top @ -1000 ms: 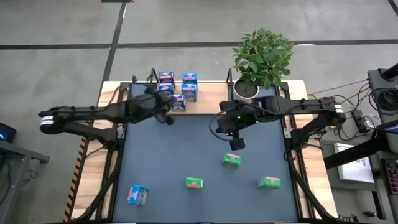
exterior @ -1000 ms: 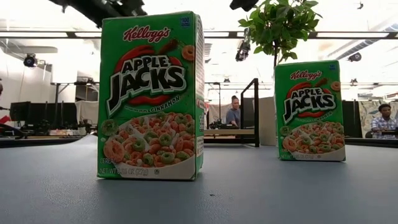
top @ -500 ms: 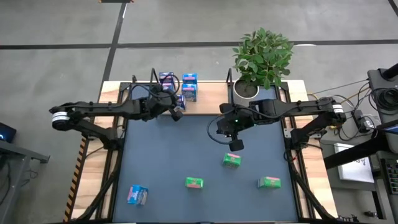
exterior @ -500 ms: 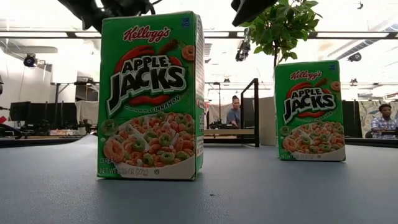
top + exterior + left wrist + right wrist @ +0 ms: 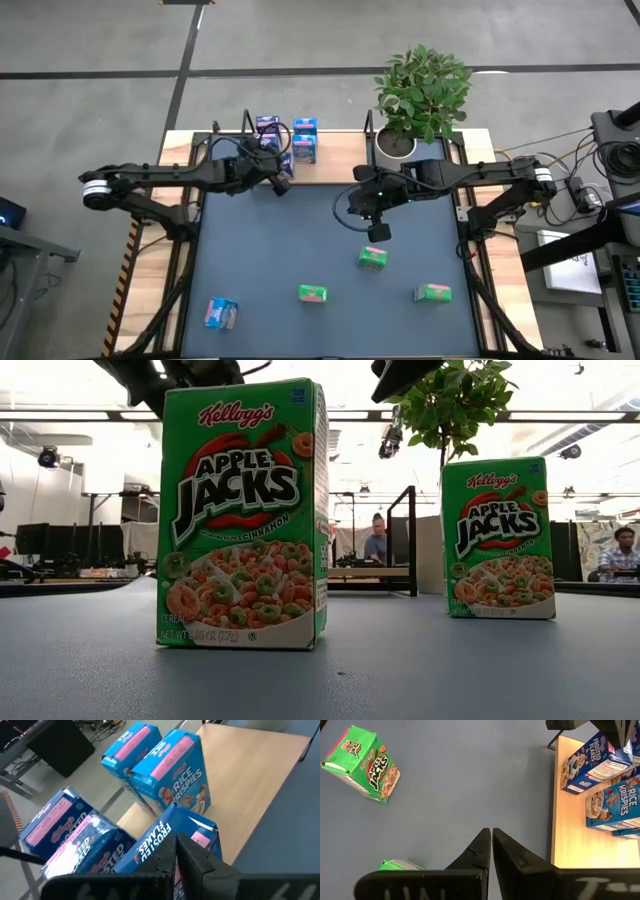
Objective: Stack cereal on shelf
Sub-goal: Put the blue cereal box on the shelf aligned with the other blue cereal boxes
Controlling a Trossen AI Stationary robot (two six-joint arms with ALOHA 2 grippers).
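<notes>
On the shelf (image 5: 260,785), Rice Krispies (image 5: 182,775) and Frosted Flakes (image 5: 165,842) boxes face the clenched, empty left gripper (image 5: 176,865)

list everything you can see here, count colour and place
Apple Jacks boxes: three, green, on the dark mat in its near half; two stand upright in the low view
light blue box: one, lying at the mat's near left corner
Frosted Flakes boxes: at least three, dark blue, on the shelf at the far left
Rice Krispies boxes: two, light blue with pink tops, standing on the shelf
shelf: one, light wooden board, black wire ends, along the far edge of the table
plant: one, green, white pot, far right
people: two, seated in the room behind
left gripper: fingers shut, beside the shelf boxes
right gripper: fingers shut, above the mat, holding nothing
</notes>
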